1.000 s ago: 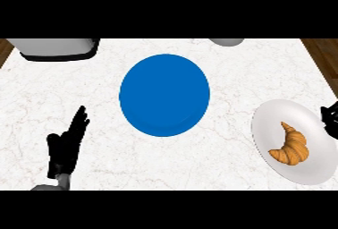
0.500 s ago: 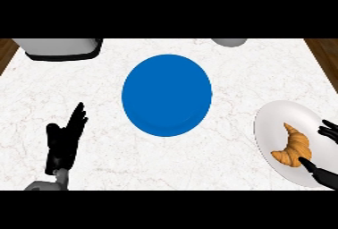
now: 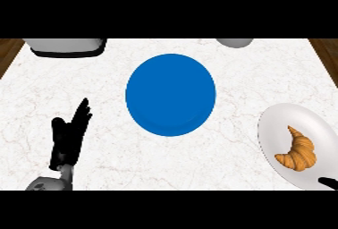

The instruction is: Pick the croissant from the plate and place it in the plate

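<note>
My left robot hand rests on the white marbled surface at the lower left of the head view, fingers straight and held together, pointing away from me and tilted a little to the right, the thumb set off to its left side. It holds nothing and touches none of the dishes.

Of my right robot hand only a small black tip shows at the lower right edge, lying over the near rim of the white plate. I cannot tell whether its fingers are spread or curled.

The croissant lies on that white plate, just ahead of the right hand's tip and a little to its left, well apart from my left hand, far off to its right. It is golden brown, curved, with its narrow end pointing away from me. The tip does not reach it.

The blue plate sits ahead and to the right of my left hand, between the two hands and farther out, with nothing on it.

Beyond the left hand, at the far edge, stands a grey object with a dark base; a grey rounded object lies far ahead to the right. I can read no label or writing on anything.
</note>
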Robot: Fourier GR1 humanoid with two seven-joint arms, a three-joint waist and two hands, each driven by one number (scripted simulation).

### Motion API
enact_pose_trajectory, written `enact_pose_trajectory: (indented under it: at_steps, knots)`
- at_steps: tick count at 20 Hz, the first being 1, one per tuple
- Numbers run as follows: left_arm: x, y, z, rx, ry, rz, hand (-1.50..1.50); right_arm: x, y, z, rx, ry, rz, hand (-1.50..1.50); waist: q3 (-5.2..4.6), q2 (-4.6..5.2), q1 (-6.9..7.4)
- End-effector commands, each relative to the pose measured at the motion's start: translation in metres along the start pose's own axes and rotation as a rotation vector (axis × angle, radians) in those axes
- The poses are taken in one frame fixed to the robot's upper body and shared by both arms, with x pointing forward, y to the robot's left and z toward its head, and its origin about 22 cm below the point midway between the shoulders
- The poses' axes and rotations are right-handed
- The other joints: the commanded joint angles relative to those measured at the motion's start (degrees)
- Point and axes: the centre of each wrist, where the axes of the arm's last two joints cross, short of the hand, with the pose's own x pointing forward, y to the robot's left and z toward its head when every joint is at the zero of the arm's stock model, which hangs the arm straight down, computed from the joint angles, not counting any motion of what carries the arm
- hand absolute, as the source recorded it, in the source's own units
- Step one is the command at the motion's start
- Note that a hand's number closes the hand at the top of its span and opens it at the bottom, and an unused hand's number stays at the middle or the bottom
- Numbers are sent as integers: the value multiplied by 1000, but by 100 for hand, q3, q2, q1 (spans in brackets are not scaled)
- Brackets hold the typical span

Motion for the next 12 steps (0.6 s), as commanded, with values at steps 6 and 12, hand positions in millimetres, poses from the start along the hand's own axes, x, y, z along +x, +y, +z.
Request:
enact_pose_trajectory:
  at_steps: [6, 12]
  knots:
    - [-20, -19, 8, -8, -8, -8, 0, 28, -37, -26, 324, 194, 181, -150, -2, 14, 50]
    - [-18, 12, 8, 2, 2, -13, 0, 32, -10, -45, 428, 257, 187, -150, 3, 7, 52]
